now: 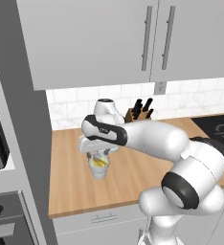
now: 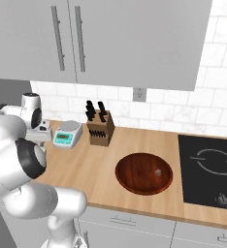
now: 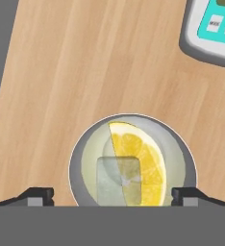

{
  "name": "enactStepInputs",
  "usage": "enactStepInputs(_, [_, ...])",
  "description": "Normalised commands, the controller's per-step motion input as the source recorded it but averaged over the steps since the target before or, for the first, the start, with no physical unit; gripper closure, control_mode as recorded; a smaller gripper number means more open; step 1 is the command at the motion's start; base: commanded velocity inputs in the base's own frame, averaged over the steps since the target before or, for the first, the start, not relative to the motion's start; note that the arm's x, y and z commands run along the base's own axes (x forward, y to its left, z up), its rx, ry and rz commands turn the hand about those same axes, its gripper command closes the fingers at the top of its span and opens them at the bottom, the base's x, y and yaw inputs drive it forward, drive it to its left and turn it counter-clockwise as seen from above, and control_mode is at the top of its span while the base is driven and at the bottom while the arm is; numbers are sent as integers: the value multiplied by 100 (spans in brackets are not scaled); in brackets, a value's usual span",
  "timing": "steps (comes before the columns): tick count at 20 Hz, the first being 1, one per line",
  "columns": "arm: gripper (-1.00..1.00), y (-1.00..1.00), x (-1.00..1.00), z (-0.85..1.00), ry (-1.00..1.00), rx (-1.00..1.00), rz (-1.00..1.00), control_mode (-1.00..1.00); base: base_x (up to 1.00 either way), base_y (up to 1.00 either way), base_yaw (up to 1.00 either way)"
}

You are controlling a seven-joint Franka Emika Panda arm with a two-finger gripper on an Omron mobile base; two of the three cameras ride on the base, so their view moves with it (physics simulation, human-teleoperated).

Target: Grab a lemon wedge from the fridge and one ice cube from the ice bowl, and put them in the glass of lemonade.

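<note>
Two things float in the glass of lemonade (image 3: 132, 161): lemon wedge (image 3: 138, 161), ice cube (image 3: 118, 178) | gripper (image 3: 112, 196) fingers wide apart, straddling it, holding nothing | right base view: ice bowl (image 2: 144, 173) beside knife block (image 2: 100, 127).

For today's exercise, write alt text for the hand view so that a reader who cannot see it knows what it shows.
Seen from straight above, a glass of lemonade on a wooden counter holds a yellow lemon wedge and a pale ice cube. The end effector is open, one fingertip at each side of the glass. A corner of a white kitchen scale with teal display sits at top right.
</note>
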Motion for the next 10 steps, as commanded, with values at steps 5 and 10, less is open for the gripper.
enactStepInputs(5, [-100, -3, -28, 0, -3, 0, 0, -100, 0, 0, 0])
enactStepInputs(10, [-100, -2, -10, 0, 0, 0, -1, -100, 0, 0, 0])
